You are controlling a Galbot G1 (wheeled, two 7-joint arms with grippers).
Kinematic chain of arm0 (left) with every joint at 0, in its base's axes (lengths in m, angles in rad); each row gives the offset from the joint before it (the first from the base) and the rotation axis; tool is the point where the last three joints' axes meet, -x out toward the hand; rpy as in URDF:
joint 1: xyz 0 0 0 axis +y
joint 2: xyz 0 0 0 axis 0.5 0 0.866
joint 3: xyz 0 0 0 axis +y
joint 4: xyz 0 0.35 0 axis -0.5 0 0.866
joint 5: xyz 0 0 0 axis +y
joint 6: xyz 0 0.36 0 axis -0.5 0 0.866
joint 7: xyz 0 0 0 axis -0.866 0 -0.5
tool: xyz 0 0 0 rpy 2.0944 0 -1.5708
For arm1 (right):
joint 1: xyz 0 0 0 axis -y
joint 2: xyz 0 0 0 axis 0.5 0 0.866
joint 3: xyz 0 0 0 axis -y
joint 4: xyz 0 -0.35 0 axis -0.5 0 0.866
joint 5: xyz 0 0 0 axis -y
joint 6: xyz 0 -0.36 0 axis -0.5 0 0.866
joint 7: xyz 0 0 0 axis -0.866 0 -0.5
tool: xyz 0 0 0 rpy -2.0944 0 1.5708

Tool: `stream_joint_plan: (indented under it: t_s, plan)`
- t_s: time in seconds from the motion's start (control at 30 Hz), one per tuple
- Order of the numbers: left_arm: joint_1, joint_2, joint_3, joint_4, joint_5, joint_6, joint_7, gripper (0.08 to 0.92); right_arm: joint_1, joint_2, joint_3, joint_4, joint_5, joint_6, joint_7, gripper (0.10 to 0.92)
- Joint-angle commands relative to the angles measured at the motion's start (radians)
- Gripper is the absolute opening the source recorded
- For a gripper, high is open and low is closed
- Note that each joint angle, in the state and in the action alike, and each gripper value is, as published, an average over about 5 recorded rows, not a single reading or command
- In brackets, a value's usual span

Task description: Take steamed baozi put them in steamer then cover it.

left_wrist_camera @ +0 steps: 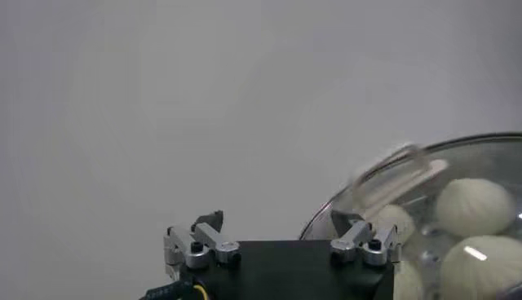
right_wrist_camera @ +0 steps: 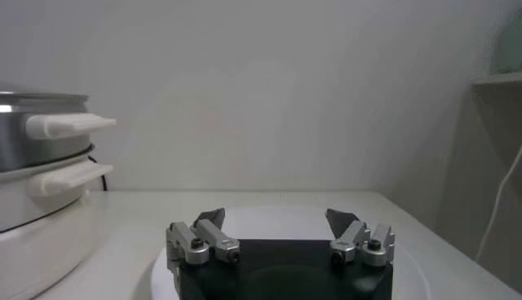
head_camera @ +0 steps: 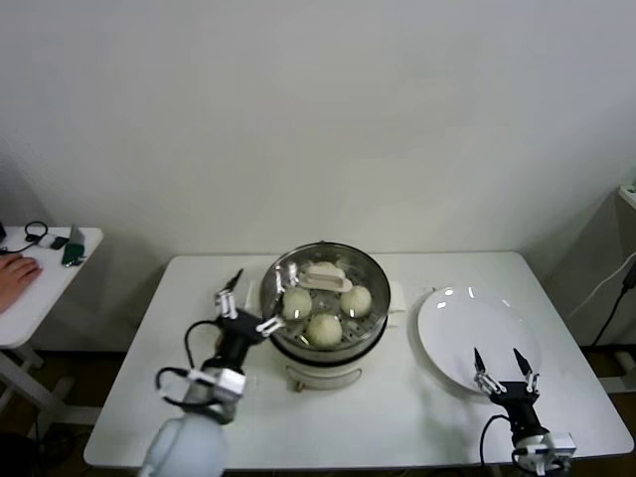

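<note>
With the steamed baozi (head_camera: 325, 329) in the steamer (head_camera: 370, 328) mid-counter, the cover (head_camera: 323, 282) sits level on it, handle bar running left-right, just right of the released left end effector (head_camera: 244, 304); the released right end effector (head_camera: 504, 370) hangs well apart over the plate (head_camera: 467, 323)

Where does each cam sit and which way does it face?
Head view: high on the robot, looking down at the table, steamer, plate; both arms show.
Left wrist view: behind the left tool, facing the wall, cover and baozi beside it.
Right wrist view: behind the right tool, over the plate, steamer to one side.
All three show the steamer.
</note>
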Motion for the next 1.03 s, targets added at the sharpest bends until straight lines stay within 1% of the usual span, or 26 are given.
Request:
stream_joint_plan:
  t_s: [0.03,0.2,0.33,0.5,1.03]
  plan:
    - [0.191,0.051,-0.400,0.208,-0.668,-0.341,0.027,0.823,0.006,0.007,-0.004,-0.018,-0.009,0.026,0.004,0.823]
    - [0.191,0.026,-0.355,0.345,-0.663,-0.426,0.047,0.823,0.010,0.013,-0.007,-0.023,-0.006,0.039,-0.004,0.823]
    - [0.191,0.011,-0.318,0.392,-0.655,-0.459,0.056,0.823,0.010,0.012,-0.009,-0.023,-0.005,0.038,-0.005,0.823]
    - [0.191,0.002,-0.300,0.406,-0.645,-0.476,0.066,0.823,0.010,0.013,-0.013,-0.025,-0.005,0.039,-0.007,0.823]
    - [0.197,-0.008,-0.291,0.382,-0.644,-0.469,0.072,0.823,0.006,0.014,-0.016,-0.023,-0.003,0.038,-0.006,0.823]
